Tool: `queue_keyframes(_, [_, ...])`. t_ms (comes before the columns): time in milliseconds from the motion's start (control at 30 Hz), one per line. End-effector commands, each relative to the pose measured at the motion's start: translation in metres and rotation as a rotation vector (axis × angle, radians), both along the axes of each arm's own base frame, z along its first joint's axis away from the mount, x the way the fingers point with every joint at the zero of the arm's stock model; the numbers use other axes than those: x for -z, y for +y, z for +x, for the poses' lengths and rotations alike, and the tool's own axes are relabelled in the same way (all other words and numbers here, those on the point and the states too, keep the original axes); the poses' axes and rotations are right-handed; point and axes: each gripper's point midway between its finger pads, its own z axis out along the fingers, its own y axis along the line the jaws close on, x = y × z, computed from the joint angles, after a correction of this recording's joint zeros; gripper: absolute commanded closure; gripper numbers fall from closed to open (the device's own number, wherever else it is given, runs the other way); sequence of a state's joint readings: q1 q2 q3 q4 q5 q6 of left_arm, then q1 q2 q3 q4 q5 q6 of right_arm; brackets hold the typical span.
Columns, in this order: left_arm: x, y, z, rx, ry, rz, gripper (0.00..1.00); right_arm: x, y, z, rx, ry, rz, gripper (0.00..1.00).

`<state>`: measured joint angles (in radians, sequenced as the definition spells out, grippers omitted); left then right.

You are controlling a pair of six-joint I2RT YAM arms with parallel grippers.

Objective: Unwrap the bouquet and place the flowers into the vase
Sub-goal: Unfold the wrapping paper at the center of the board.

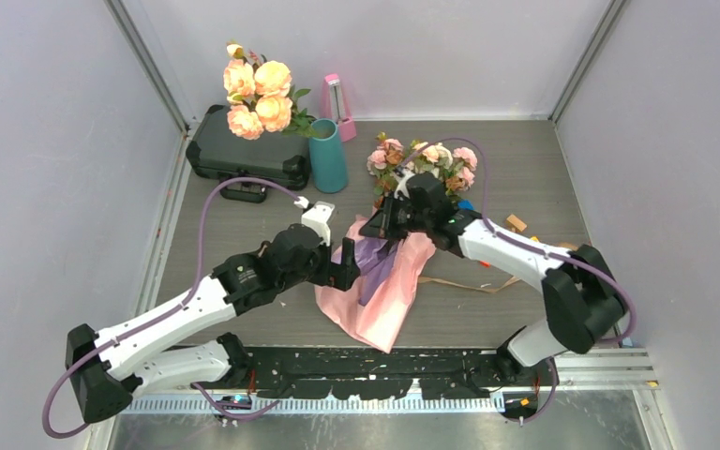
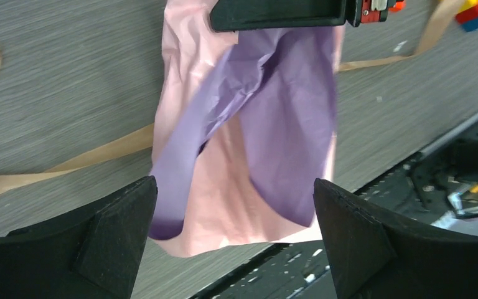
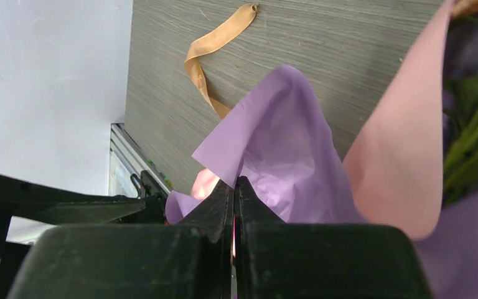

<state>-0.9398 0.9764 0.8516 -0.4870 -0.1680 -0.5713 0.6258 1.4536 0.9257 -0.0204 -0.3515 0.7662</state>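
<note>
Bouquet [image 1: 422,167] paper [image 1: 384,300], pinched by the closed right gripper [image 1: 381,225], apparently to peel it off, lies at 3 o'clock of the wide-open, empty left gripper [image 1: 345,266].

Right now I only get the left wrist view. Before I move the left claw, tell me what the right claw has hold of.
Observer: The right claw is shut on the far end of the paper and holds that end up.
Operator: Give me the flowers' position.
Observer: The flowers sit just beyond the right claw, and their green stems are inside the pink fold.
Operator: Now locate the vase.
Observer: The vase stands upright at the far side, left of the flowers and beside a black case.
</note>
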Motion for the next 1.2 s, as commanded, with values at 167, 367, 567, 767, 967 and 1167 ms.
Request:
queue_keyframes(167, [0.040, 0.044, 0.018, -0.093, -0.019, 0.216, 0.00, -0.019, 0.052, 0.017, -0.048, -0.081, 0.046, 1.00])
queue_keyframes(367, [0.052, 0.054, 0.030, -0.141, -0.016, 0.238, 0.00, -0.020, 0.054, 0.012, -0.073, -0.087, 0.038, 1.00])
queue_keyframes(567, [0.061, 0.052, 0.044, -0.141, -0.018, 0.190, 0.26, -0.025, 0.051, 0.004, -0.096, -0.099, 0.025, 1.00])
queue_keyframes(767, [0.057, 0.038, 0.052, -0.099, -0.036, 0.121, 0.34, -0.027, 0.040, -0.005, -0.112, -0.100, -0.022, 1.00])
queue_keyframes(967, [0.054, 0.028, 0.055, -0.063, -0.038, 0.081, 0.49, -0.033, 0.032, -0.010, -0.117, -0.116, -0.049, 1.00])
queue_keyframes(1167, [0.059, 0.022, 0.056, -0.039, -0.010, 0.075, 0.87, -0.037, 0.029, -0.015, -0.136, -0.111, -0.061, 0.99])
